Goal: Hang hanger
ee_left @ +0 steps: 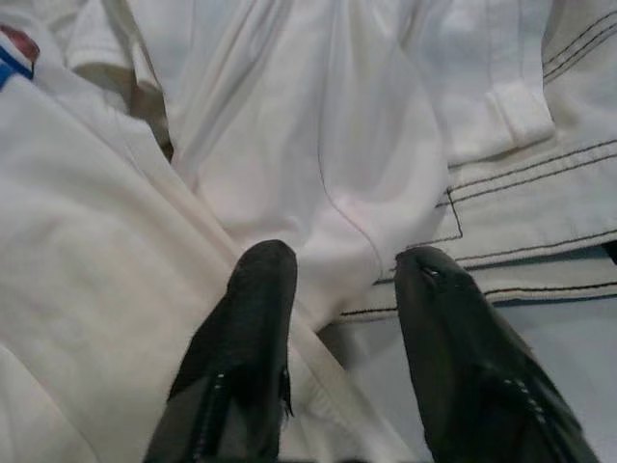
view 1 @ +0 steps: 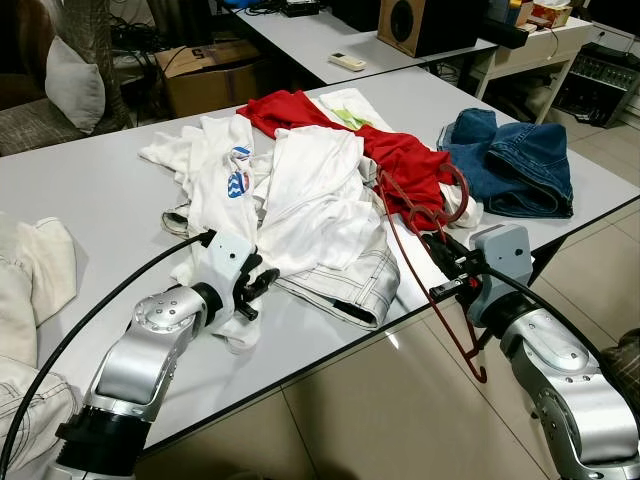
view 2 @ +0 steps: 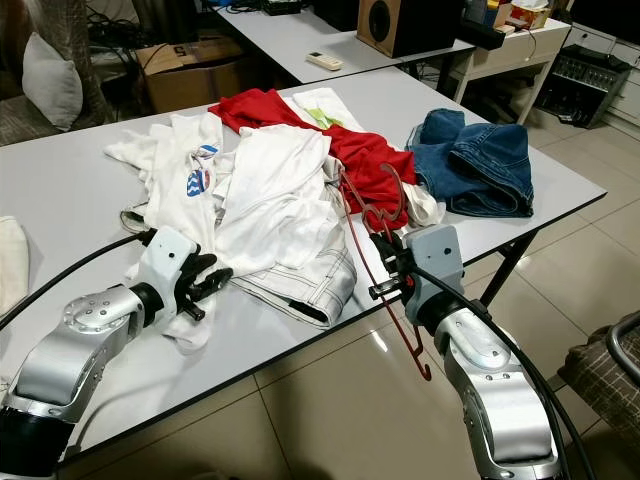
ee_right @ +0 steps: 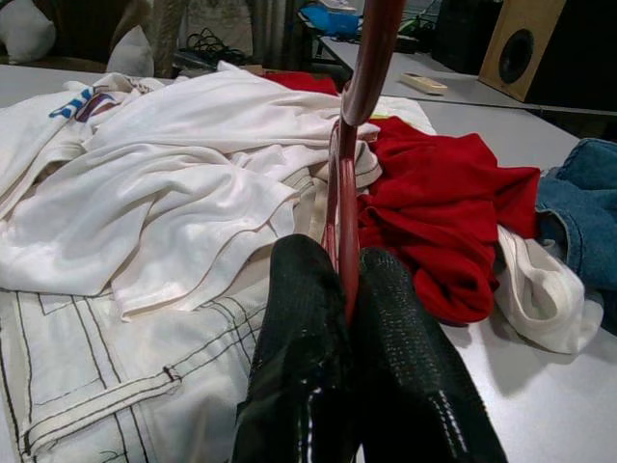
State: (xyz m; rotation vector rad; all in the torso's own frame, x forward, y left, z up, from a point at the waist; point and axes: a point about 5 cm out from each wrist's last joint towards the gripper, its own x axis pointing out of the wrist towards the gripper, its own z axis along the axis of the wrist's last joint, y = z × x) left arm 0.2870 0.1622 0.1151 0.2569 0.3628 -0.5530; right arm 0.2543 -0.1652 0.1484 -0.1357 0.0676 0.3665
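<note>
Grey table edge: right gripper clamps red hanger, hook sticking up above, could snag red shirt ahead; left gripper open over white clothes.

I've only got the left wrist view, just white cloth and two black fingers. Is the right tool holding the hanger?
Observer: Yes, the right tool is shut on the red hanger, at the table's near edge.
Operator: Where's its hook?
Observer: It sticks up above the right tool, by the red shirt.
Operator: And my left tool?
Observer: The left tool is open at the white clothes, holding nothing.
</note>
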